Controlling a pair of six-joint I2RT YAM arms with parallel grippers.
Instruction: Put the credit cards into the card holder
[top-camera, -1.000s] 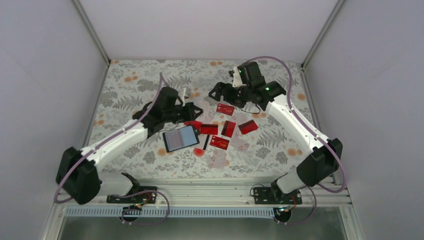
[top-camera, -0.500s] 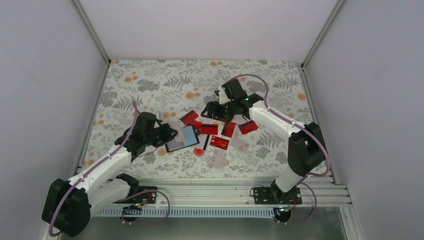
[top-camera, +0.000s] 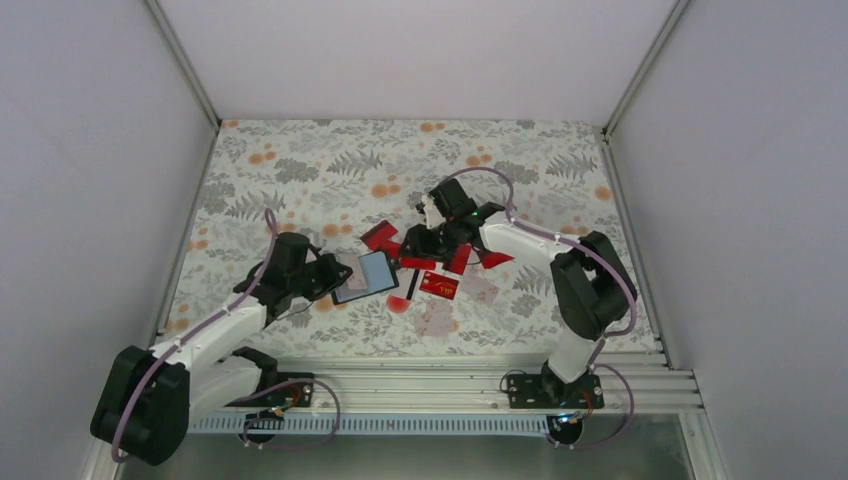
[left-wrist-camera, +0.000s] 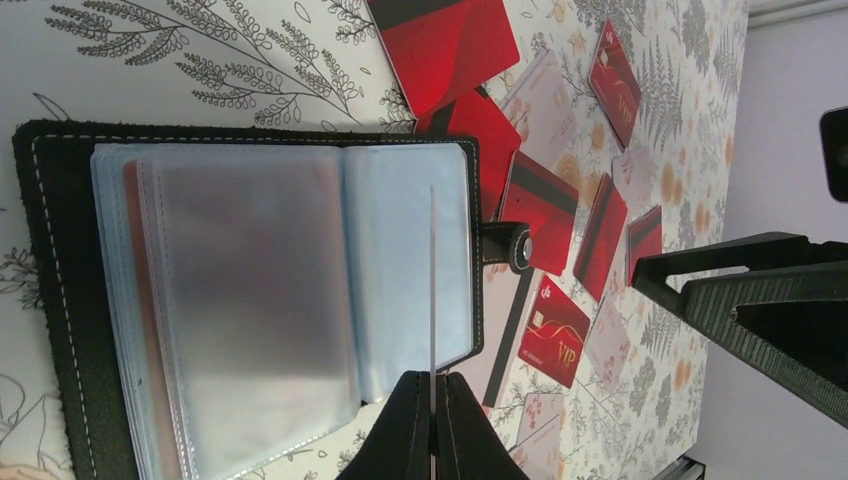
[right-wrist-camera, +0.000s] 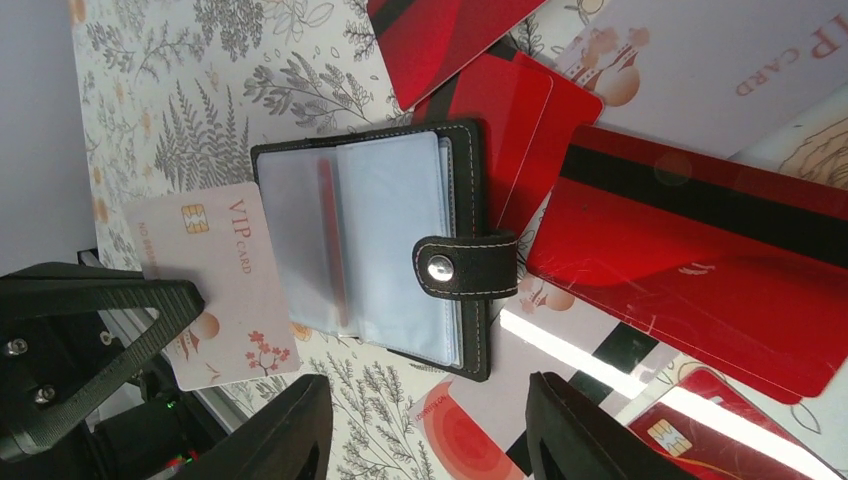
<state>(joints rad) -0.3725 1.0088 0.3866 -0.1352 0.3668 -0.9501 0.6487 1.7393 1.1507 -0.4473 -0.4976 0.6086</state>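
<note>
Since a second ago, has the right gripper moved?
Yes: the right gripper came toward the table's near edge and slightly left, now over the red cards.

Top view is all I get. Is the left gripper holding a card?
Observer: Yes, the left gripper is shut on a pale card marked VIP, beside the holder.
Operator: Is the holder ready?
Observer: It lies open with its clear sleeves facing up and the snap tab unfastened.
Operator: And the right gripper?
Observer: The right gripper is open and empty.
</note>
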